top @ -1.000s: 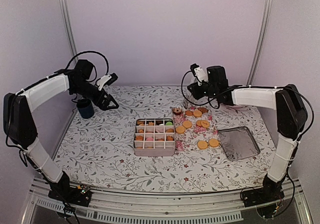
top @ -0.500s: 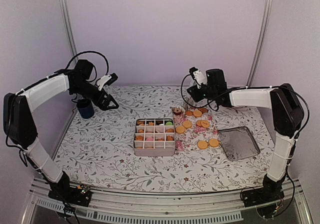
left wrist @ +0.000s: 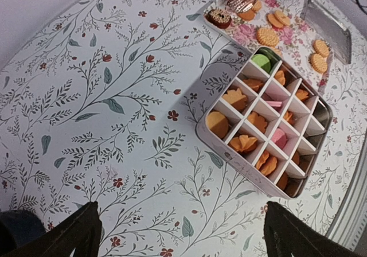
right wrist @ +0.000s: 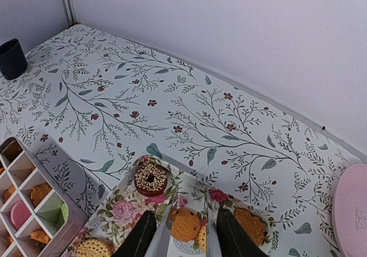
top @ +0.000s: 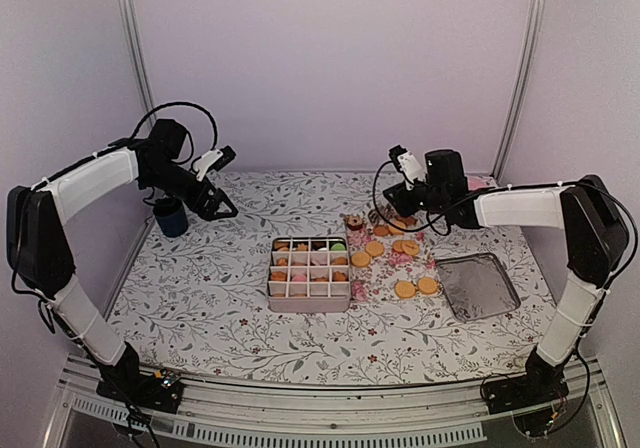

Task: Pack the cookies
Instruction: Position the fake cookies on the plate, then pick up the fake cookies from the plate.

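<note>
Two grippers, left empty, right holding tongs: far left, left gripper (top: 224, 210) spread wide; centre, divided box (top: 310, 306) part-filled; right, loose cookies (top: 404, 289) on floral tray (top: 383, 273) beneath right gripper (right wrist: 184, 213), parted. Probably light, stiff, crumbly — pinch gently across the rim.

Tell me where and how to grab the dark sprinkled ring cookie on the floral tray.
Pinch the dark ring cookie across its outer edge, straight down from above. It lies flat near a corner of the floral tray, so only its rim offers opposed sides. The nearest tan cookie sits apart, likely leaving room for the right gripper's tongs.
</note>
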